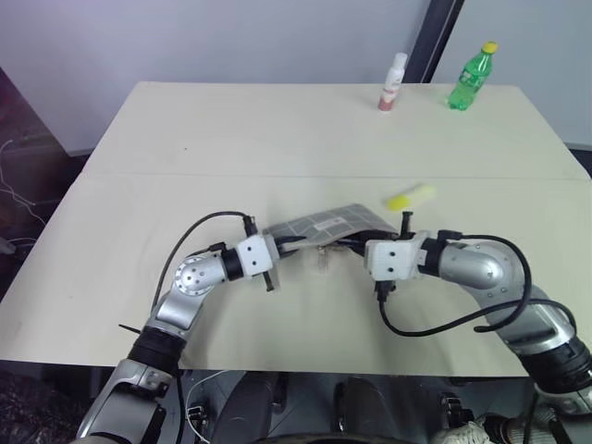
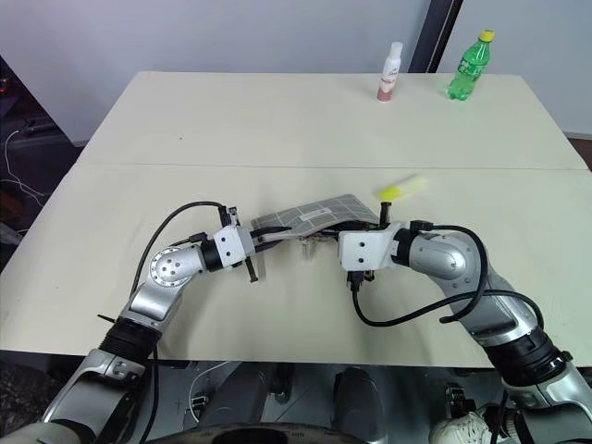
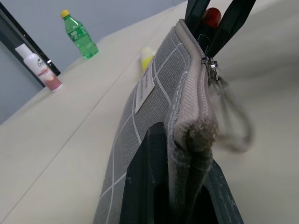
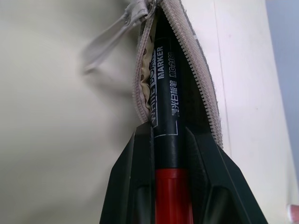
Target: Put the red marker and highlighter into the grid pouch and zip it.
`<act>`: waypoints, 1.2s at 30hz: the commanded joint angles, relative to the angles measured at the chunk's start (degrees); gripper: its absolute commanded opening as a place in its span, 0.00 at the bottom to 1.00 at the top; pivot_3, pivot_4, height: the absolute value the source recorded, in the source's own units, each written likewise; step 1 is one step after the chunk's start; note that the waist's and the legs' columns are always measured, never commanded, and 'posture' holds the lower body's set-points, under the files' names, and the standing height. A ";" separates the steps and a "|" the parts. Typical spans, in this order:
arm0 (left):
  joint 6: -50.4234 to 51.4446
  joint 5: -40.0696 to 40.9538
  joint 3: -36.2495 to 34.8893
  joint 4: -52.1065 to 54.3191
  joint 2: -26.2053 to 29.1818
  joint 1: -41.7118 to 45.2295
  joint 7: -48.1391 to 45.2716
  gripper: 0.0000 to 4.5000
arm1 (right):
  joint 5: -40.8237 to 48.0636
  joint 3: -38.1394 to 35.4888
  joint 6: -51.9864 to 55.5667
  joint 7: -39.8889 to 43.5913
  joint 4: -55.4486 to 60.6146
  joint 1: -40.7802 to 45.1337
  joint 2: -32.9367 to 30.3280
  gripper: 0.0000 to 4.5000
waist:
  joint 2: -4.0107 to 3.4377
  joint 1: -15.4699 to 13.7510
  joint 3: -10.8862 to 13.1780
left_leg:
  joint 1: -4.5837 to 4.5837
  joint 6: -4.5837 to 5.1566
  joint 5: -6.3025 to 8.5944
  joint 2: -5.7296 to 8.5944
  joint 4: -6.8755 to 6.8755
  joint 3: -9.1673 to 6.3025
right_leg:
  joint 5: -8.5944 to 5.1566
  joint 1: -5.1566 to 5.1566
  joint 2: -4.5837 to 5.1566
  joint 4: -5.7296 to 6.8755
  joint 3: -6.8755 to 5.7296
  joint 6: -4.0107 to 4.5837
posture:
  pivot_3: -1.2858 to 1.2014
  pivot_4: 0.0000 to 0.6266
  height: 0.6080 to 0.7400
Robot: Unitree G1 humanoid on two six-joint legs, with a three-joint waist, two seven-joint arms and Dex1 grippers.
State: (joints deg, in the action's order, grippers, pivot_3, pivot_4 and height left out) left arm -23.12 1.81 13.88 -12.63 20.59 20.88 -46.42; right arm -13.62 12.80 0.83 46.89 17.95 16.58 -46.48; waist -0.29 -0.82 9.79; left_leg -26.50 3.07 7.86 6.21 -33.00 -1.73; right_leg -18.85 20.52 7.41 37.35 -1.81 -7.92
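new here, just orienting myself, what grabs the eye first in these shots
Mid-table, the right gripper grips the red marker in the open zipper mouth of the grid pouch, which the left gripper holds by its end. The highlighter lies just behind them.

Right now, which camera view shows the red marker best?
The right wrist view: the red marker lies between the right gripper fingers, its tip inside the open grid pouch. The left wrist view shows its red end beyond the zipper. In the head views the gripper hides it.
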 commanded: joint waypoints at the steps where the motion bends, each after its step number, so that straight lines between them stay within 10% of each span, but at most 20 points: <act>1: -0.48 1.75 0.56 3.74 -0.96 0.79 -0.84 0.00 | -0.37 0.02 -3.55 0.12 1.46 0.71 0.15 0.08 | 0.00 0.03 0.00 | 0.01 -0.01 0.00 -0.01 0.00 0.00 | 0.01 0.00 -0.01 0.01 0.00 0.00 | 0.52 0.24 1.00; 6: -0.62 1.53 0.28 3.48 -0.94 0.45 -1.05 0.00 | 1.84 -2.22 -1.06 2.50 2.21 -0.19 -0.58 0.08 | 0.00 0.02 0.00 | 0.02 -0.02 -0.01 -0.03 0.00 0.00 | 0.01 0.02 -0.03 0.08 0.00 0.01 | 0.52 0.24 1.00; 14: -0.87 1.31 0.27 2.82 -1.59 0.56 -1.16 0.00 | 4.74 -3.42 1.84 4.19 4.18 1.02 0.93 0.98 | 0.00 0.01 0.00 | 0.02 -0.02 -0.01 -0.04 0.00 0.00 | 0.01 0.03 -0.02 0.08 0.01 0.01 | 0.52 0.24 1.00; 21: -0.73 1.37 -0.17 2.49 -1.39 -0.01 -1.18 0.00 | 9.87 -5.91 4.94 6.48 7.85 0.02 0.15 0.99 | 0.00 0.01 0.00 | 0.02 -0.02 -0.01 -0.04 0.00 0.00 | 0.01 0.03 -0.02 0.09 0.01 0.01 | 0.52 0.24 1.00; 31: 0.46 2.74 -2.74 2.42 -0.26 -0.90 0.16 0.00 | 48.80 -33.31 30.29 -2.79 21.84 -11.12 9.16 0.99 | 0.02 -0.14 -0.01 | 0.00 0.00 0.00 -0.04 0.03 -0.03 | 0.00 0.00 0.02 0.07 0.07 0.03 | 0.52 0.24 1.00; 36: 0.26 3.08 -4.79 1.70 1.52 -1.56 0.76 0.00 | 37.83 -32.79 31.79 -15.96 15.48 -11.79 10.27 0.99 | -0.05 0.24 -0.05 | 0.04 -0.01 0.00 -0.04 0.08 0.01 | -0.10 0.09 -0.02 0.09 0.17 0.31 | 0.52 0.24 1.00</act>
State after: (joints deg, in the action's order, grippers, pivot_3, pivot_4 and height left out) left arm -22.51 3.81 10.77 -11.87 21.45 19.64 -46.10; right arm 27.48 -20.07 32.31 35.18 34.62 3.23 -36.58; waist -0.34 -0.58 9.74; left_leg -26.46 3.06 7.86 6.17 -32.92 -1.72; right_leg -18.94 20.64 7.37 37.43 -1.60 -7.57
